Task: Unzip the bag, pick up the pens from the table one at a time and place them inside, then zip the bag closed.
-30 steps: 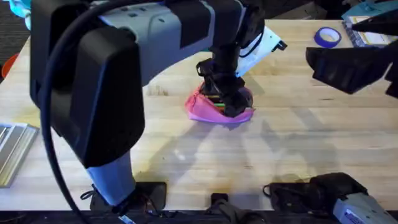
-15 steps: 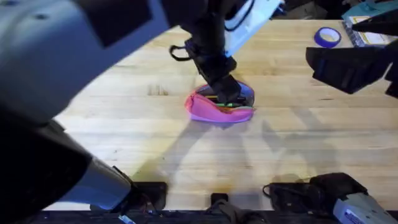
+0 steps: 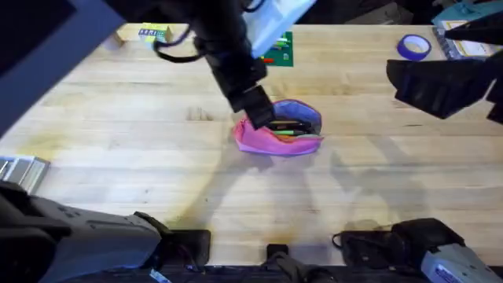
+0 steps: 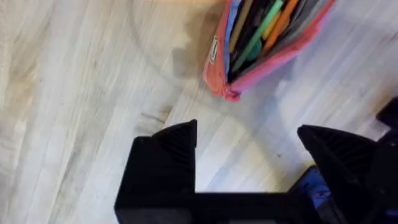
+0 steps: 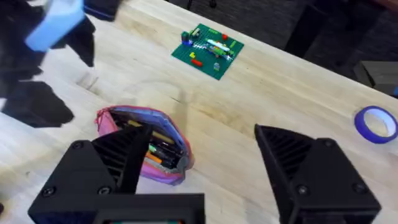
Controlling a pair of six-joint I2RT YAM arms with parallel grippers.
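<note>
From overhead, the bag [image 3: 279, 134] lies near the middle of the worktop [image 3: 118, 157], its long axis running across the view, side to side, with its open top facing up and the pens [image 3: 284, 127] lying inside along that same axis. The left gripper [image 3: 258, 116] hangs at the bag's left end, well above it; from here I cannot tell how its fingers stand. Beyond the bag lie a green board [image 3: 278, 49] and a small wooden block [image 3: 145, 34], and a roll of blue tape [image 3: 413, 46] sits far off to the bag's right. In the left wrist view, the left gripper [image 4: 249, 140] has its fingers apart with nothing between them, above bare plank just beside the bag's [image 4: 261, 46] end; green and orange pens [image 4: 264, 28] show through the open mouth. In the right wrist view, the right gripper [image 5: 199, 146] also has its fingers spread wide and empty, well apart from the bag [image 5: 146, 146], with the green board [image 5: 208, 50] beyond it and the tape [image 5: 375, 123] to one side.
</note>
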